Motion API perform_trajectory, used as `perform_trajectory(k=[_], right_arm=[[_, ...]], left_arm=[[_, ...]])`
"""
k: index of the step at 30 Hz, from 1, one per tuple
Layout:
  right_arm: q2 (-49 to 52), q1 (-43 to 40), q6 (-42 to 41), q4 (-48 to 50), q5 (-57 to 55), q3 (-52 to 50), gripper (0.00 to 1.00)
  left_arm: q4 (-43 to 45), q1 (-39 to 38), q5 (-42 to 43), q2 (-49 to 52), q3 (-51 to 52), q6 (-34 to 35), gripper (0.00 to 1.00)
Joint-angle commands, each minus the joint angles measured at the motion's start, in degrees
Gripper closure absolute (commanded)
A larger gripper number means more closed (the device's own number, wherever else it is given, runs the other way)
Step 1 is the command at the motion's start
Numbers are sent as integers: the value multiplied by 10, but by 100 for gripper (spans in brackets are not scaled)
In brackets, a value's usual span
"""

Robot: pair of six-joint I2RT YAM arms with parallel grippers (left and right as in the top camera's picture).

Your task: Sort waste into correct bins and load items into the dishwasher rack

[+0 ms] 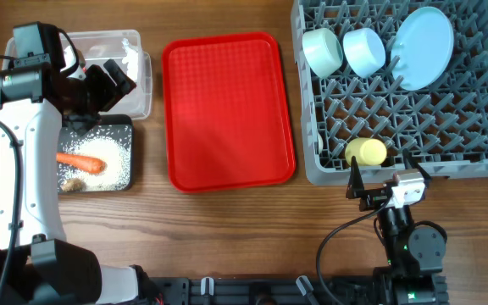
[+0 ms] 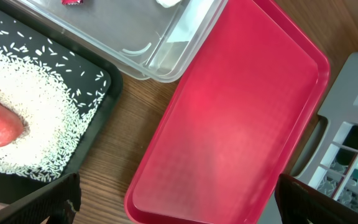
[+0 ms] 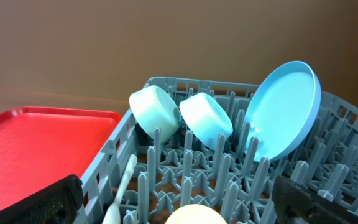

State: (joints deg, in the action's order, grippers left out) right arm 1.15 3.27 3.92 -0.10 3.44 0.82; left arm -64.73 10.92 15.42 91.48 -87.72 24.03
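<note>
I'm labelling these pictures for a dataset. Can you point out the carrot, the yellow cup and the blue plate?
carrot (image 1: 80, 161): overhead view, middle of its body.
yellow cup (image 1: 366, 152): overhead view, its rounded side.
blue plate (image 1: 422, 47): overhead view, centre of its face.

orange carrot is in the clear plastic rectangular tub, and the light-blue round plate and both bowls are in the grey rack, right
Not quite. The orange carrot lies in the shallow black rectangular tray, not in the clear plastic rectangular tub; the overhead view shows it. The light-blue round plate, pale-green bowl and small light-blue bowl are in the grey plastic rack.
</note>
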Motion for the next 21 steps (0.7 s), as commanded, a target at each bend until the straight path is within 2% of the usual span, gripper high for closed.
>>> perform_trajectory(k=[1,11,17,21], right_arm=[[-9,-2,-10,3,9,-5,1],[-9,-2,-10,3,9,-5,0],[-9,-2,-10,3,9,-5,1],[-9,-2,-10,3,9,-5,0]], left_arm=[[0,-2,6,-7,-8,-11,0],[17,-14,-35,-61,0,-21,0],[220,-114,-33,-162,106,-198,0],[362,-136,-33,-259,231,-206,0]])
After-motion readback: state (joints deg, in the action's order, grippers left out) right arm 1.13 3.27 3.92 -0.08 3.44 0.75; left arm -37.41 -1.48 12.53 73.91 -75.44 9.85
